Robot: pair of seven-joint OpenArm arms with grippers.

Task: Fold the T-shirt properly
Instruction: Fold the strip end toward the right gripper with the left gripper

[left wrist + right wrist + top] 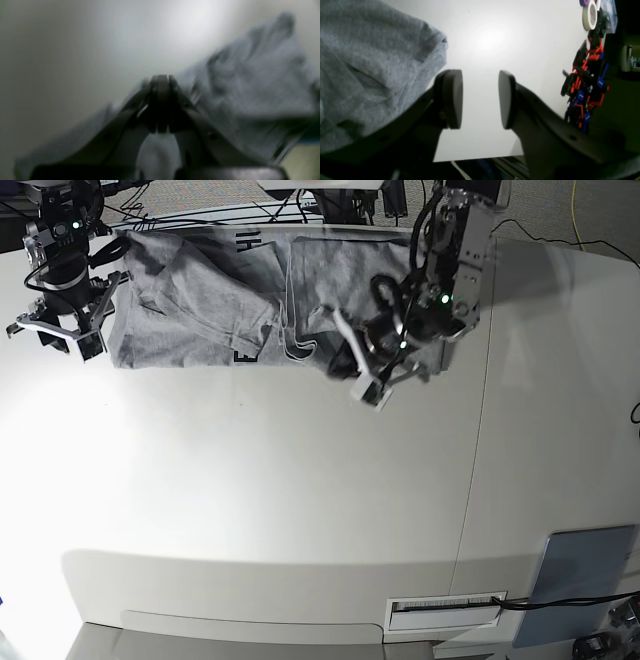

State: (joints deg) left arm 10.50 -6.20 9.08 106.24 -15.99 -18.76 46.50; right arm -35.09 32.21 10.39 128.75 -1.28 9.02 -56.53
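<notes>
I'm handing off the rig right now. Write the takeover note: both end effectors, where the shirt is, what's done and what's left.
Left end effector: shut; grey cloth lies right around its tips, but the blurred wrist view does not prove a pinch.
Right end effector: open, empty, beside the shirt's edge.
T-shirt: at the far edge of the white table, bunched and partly doubled over, with some black lettering showing.
Done: only a rough partial fold.
Left: flatten, fold the sleeves and body, and square it up.
</notes>
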